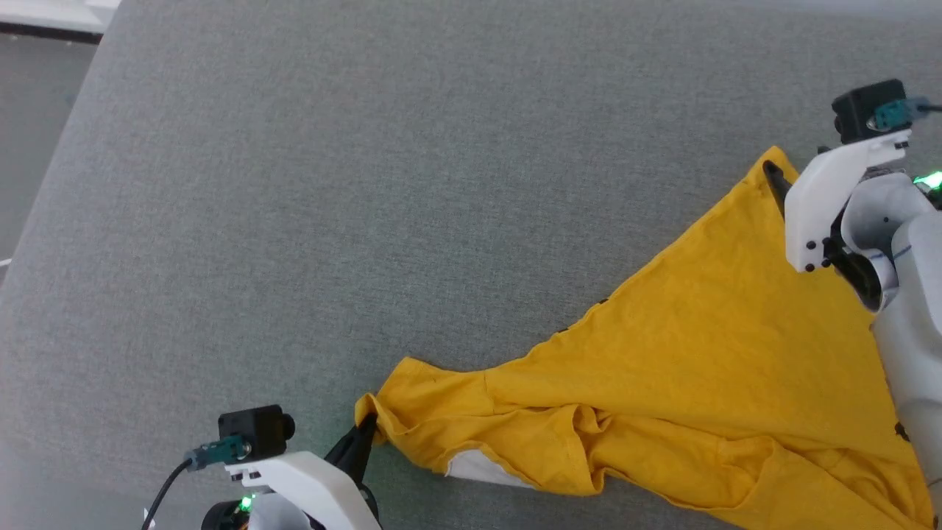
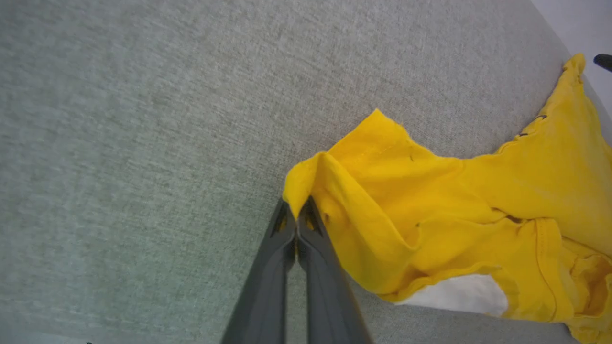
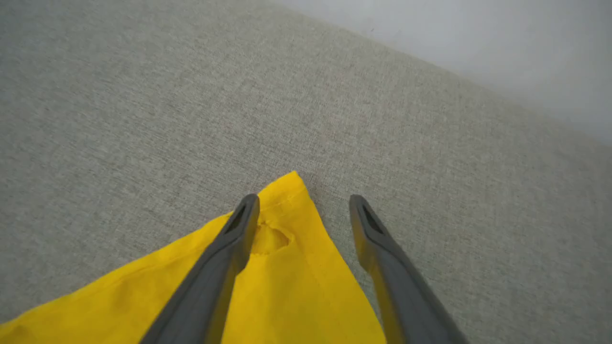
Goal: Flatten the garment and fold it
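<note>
The garment (image 1: 721, 353) is lying crumpled on the grey desk (image 1: 368, 184). One corner is held by the closed left pincer (image 2: 296, 210). The right pincer (image 3: 303, 205) is open over the far corner, which should be gripped deeply, then pulled outward gently.

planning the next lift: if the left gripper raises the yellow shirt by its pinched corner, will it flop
Probably floppy: the shirt bunches in soft folds near the left gripper, so it would likely drape and hang. It looks thin and light, lying flat by the open right gripper. On the woven grey surface it may drag rather than slide.
</note>
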